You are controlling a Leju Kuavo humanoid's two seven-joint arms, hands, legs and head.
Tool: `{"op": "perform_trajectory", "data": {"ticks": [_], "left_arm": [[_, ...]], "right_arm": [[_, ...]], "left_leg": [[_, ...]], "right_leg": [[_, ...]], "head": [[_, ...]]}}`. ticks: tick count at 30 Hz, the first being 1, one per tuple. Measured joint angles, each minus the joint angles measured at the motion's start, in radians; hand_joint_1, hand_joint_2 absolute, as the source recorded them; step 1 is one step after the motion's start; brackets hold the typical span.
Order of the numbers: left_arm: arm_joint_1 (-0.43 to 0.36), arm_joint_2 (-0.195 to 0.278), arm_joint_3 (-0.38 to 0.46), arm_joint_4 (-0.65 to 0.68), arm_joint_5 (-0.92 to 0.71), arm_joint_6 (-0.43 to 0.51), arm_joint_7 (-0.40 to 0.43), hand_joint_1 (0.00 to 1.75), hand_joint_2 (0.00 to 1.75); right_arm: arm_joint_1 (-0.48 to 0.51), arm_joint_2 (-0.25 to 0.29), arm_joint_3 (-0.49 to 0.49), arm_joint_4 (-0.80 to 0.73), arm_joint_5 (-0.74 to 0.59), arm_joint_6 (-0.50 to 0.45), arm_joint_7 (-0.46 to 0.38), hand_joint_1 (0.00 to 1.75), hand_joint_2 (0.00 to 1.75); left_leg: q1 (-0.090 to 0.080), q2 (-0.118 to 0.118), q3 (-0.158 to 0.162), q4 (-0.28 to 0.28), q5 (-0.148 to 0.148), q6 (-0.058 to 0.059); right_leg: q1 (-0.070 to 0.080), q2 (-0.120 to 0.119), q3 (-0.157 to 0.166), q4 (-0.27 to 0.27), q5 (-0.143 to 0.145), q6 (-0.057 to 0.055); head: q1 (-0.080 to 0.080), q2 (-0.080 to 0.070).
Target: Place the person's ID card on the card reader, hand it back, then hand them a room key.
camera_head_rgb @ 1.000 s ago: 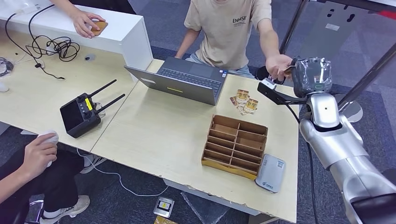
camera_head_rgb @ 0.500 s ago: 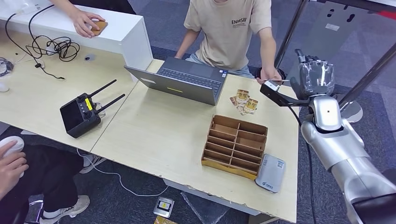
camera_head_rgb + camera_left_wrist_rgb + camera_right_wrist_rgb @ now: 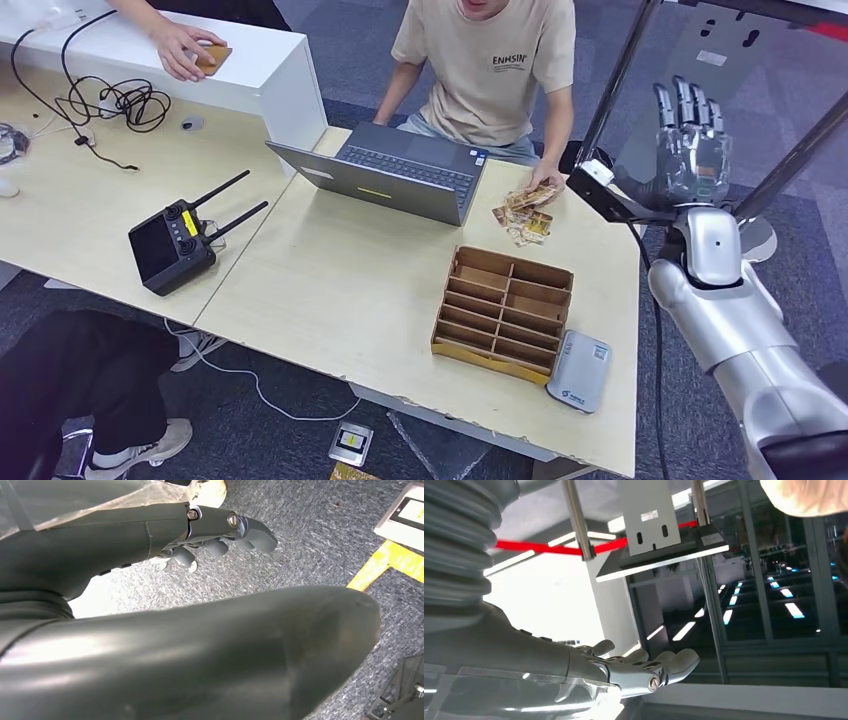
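Silver right hand point(image 3: 690, 140) raised, fingers upright — apart, holding nothing.

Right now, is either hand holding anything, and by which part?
Nothing. The right hand is raised with fingers spread and empty; the left hand hangs over the floor with nothing in it.

A pale wooden table point(image 3: 340, 290) with a chipped front edge stands on dark blue-grey carpet point(image 3: 350, 60); a second pale wooden table point(image 3: 70, 220) adjoins its left edge, and a white box-shaped counter point(image 3: 285, 85) rises at that table's far right corner. Beyond the far right corner, dark metal poles point(image 3: 620, 75) slant upward in front of a grey metal panel point(image 3: 705, 70). On the carpet, the left wrist view shows a strip of yellow floor tape point(image 3: 382, 565). The right wrist view shows a red stripe across the metal poles, bright ceiling light strips point(image 3: 686, 630) and dark-framed glass partitions point(image 3: 774, 595).
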Motion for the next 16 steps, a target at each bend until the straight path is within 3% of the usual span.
{"op": "perform_trajectory", "data": {"ticks": [11, 16], "left_arm": [[0.034, 0.004, 0.041, 0.0, 0.018, 0.024, -0.002, 0.0, 0.0], [0.051, 0.005, 0.072, 0.0, 0.036, 0.03, -0.006, 0.0, 0.0]], "right_arm": [[0.194, -0.072, -0.137, -0.39, -0.059, 0.039, 0.082, 0.0, 0.0], [0.323, -0.118, -0.263, -0.588, -0.169, 0.018, 0.087, 0.0, 0.0]], "left_leg": [[0.0, 0.0, 0.0, 0.0, 0.0, 0.0], [0.0, -0.003, 0.0, 0.002, 0.0, 0.001]], "right_leg": [[0.0, 0.0, 0.0, 0.0, 0.0, 0.0], [0.0, -0.002, 0.0, -0.001, 0.0, 0.001]], "head": [[0.0, 0.0], [-0.001, 0.0]]}}
